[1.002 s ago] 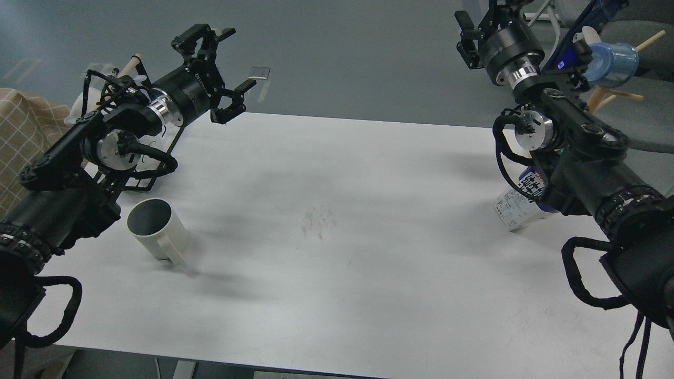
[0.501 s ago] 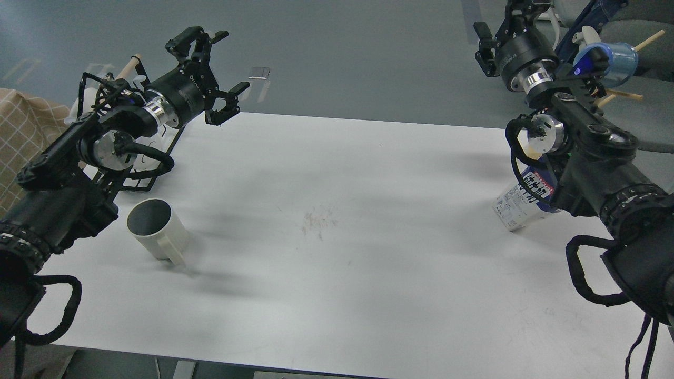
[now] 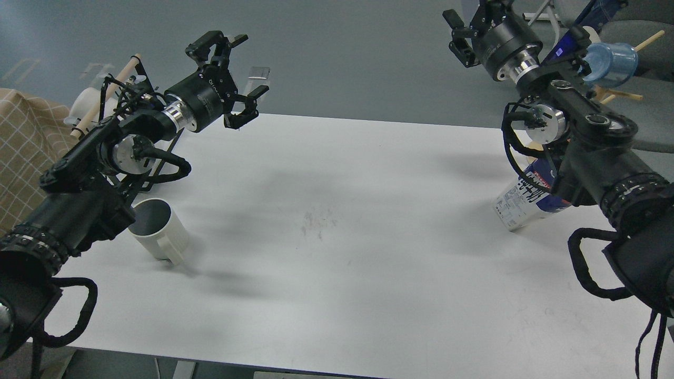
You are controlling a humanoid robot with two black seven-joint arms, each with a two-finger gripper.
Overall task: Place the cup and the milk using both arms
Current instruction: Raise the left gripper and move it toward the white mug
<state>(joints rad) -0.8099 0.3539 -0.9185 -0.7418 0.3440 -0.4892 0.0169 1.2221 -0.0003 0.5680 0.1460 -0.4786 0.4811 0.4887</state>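
White worktop (image 3: 337,252) spans most of the head view; its near-left and near-right corners are covered by the 2 black arms, and the right edge runs out of frame.

Milk (image 3: 518,206) stands on the worktop at the right side, tilted in the view. Only the lower white panel with small print and a strip of blue with dark characters show; the top of the carton is hidden behind the right arm.

Cup (image 3: 158,231) stands upright on the worktop at the left side, dark grey inside facing up, handle toward the near edge. Its far-left rim is cut off by the left forearm, which passes in front of it.

Blue cup (image 3: 611,64) hangs on a wooden peg off the worktop at the top right, partly behind the right arm.

Left tool (image 3: 239,71) is held in the air over the worktop's far-left edge, fingers spread wide, nothing between them, well apart from the cup.

Right tool (image 3: 463,29) is raised beyond the far-right edge, seen dark and partly cut by the frame top; cannot tell whether spread or pressed together. It touches nothing visible.
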